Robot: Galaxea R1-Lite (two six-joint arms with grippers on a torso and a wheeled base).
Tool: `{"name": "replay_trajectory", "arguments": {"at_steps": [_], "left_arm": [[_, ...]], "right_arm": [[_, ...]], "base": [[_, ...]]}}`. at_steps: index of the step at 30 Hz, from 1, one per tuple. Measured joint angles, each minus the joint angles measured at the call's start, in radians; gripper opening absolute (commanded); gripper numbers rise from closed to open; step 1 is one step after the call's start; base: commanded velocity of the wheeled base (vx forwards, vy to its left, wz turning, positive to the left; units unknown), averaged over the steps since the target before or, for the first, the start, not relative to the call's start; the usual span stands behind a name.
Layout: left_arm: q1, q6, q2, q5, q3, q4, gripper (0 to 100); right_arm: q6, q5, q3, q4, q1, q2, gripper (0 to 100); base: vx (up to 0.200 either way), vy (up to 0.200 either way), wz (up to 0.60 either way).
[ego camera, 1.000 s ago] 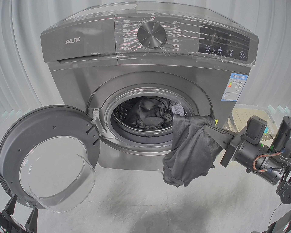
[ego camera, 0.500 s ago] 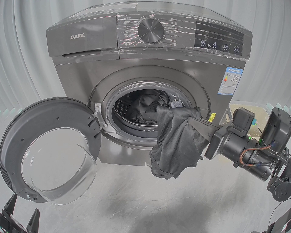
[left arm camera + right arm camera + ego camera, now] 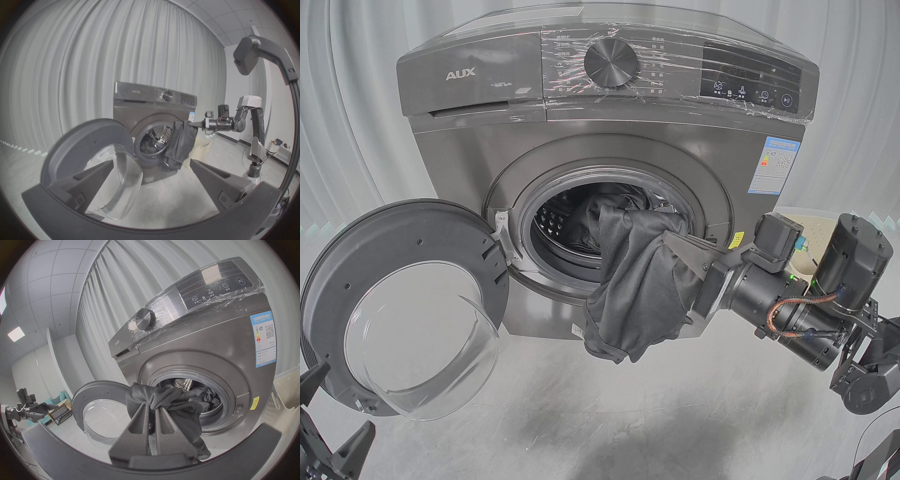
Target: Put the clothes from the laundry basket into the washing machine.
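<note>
A grey front-loading washing machine [image 3: 600, 137] stands with its round door [image 3: 406, 300] swung open to the left. Dark clothes [image 3: 600, 215] lie inside the drum. My right gripper [image 3: 670, 239] is shut on a dark grey garment [image 3: 637, 287], holding it in front of the drum opening's right side; the cloth hangs down past the machine's base. The right wrist view has the fingers [image 3: 142, 424] pinched together on the garment [image 3: 168, 402]. My left gripper [image 3: 328, 406] sits low at the left, below the door, open with nothing between its fingers [image 3: 93, 178]. The beige laundry basket [image 3: 809, 228] stands right of the machine, behind my right arm.
The open door [image 3: 87, 147] with its glass bowl juts out over the floor on the left. Grey curtains hang behind the machine. Bare grey floor [image 3: 581, 400] lies in front of the machine.
My right gripper has carried the garment left and toward the drum opening. The head view has shifted slightly, so the machine sits differently in the picture. The left gripper stayed low.
</note>
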Motion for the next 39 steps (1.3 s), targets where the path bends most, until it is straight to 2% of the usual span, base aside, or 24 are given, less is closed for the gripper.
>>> {"name": "replay_trajectory", "arguments": {"at_steps": [2,5,12,17,23,27,31,34,39], "left_arm": [[-0.004,0.018,0.085,-0.024,-0.002,-0.025,100],[-0.029,0.031,0.214,-0.046,-0.003,-0.096,100],[-0.12,0.037,0.513,-0.069,-0.006,-0.298,100],[-0.203,0.032,0.687,-0.065,-0.026,-0.378,100],[-0.351,0.002,0.895,-0.011,-0.086,-0.427,100],[-0.418,-0.027,1.011,0.025,-0.148,-0.459,100],[-0.467,-0.084,1.108,0.06,-0.205,-0.487,100],[-0.494,-0.096,1.172,0.1,-0.234,-0.519,100],[-0.522,-0.105,1.276,0.135,-0.257,-0.669,100]], "right_arm": [[0.001,-0.001,-0.011,-0.02,0.003,0.013,0],[0.003,0.0,-0.027,-0.039,0.006,0.033,0],[0.004,0.001,-0.065,-0.062,0.009,0.071,0],[0.006,-0.003,-0.086,-0.07,0.01,0.094,0],[0.007,-0.008,-0.1,-0.076,0.009,0.113,0],[0.008,-0.009,-0.11,-0.077,0.005,0.121,0],[0.009,-0.01,-0.116,-0.078,0.002,0.126,0],[0.008,-0.01,-0.119,-0.077,0.001,0.127,0],[0.008,-0.011,-0.126,-0.077,0.0,0.131,0]], "base": [[0.0,0.0,0.0],[0.0,0.0,0.0],[0.0,0.0,0.0],[0.0,0.0,0.0],[0.0,0.0,0.0],[0.0,0.0,0.0],[0.0,0.0,0.0],[0.0,0.0,0.0],[0.0,0.0,0.0]]}}
